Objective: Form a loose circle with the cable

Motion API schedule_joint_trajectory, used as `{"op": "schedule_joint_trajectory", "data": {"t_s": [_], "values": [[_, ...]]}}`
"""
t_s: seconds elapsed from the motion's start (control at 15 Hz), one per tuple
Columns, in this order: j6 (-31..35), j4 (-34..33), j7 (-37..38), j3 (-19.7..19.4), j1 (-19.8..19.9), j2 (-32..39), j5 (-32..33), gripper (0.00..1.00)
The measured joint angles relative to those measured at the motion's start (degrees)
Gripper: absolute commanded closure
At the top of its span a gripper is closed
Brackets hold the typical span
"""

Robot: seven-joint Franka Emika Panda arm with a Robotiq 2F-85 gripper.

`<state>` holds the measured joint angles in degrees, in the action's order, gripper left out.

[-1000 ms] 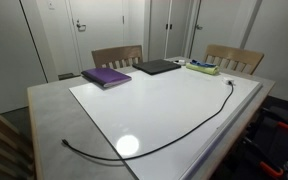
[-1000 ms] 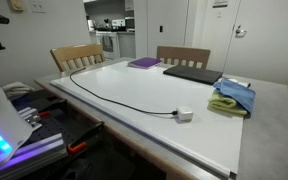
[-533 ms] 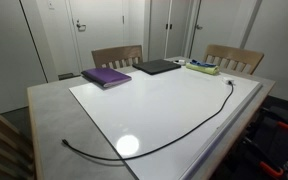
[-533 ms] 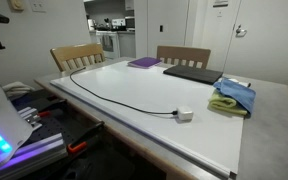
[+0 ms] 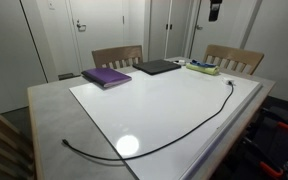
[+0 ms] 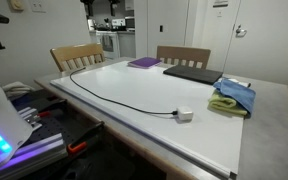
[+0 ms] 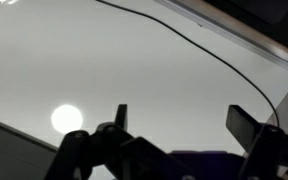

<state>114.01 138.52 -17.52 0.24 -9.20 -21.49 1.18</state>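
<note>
Well, the gripper (image 7: 180,112) hangs above the white tabletop (image 5: 164,105) with its two fingers spread wide and nothing between them, plainly released; the cable (image 5: 174,141) lies on that tabletop in one long shallow curve, no circle yet, sweeping along the table's edge in both exterior views. One end carries a small white plug block (image 6: 184,115); the other stops far from the green and blue cloth (image 5: 204,68); in the wrist view the cable crosses well ahead of the fingers, apart from them. Across the table sit a purple book (image 5: 106,76) and a dark laptop (image 5: 157,67).
</note>
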Motion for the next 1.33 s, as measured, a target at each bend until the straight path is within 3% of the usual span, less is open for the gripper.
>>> {"op": "schedule_joint_trajectory", "data": {"t_s": [0.53, 1.0, 1.33], "values": [[6.48, -1.82, 4.07, 4.97, -1.36, 13.98, -6.23, 0.00], [22.74, -0.95, 8.87, 9.42, -2.96, 19.55, -11.50, 0.00], [26.04, -1.01, 9.30, 12.29, -4.82, 22.81, -11.22, 0.00]]}}
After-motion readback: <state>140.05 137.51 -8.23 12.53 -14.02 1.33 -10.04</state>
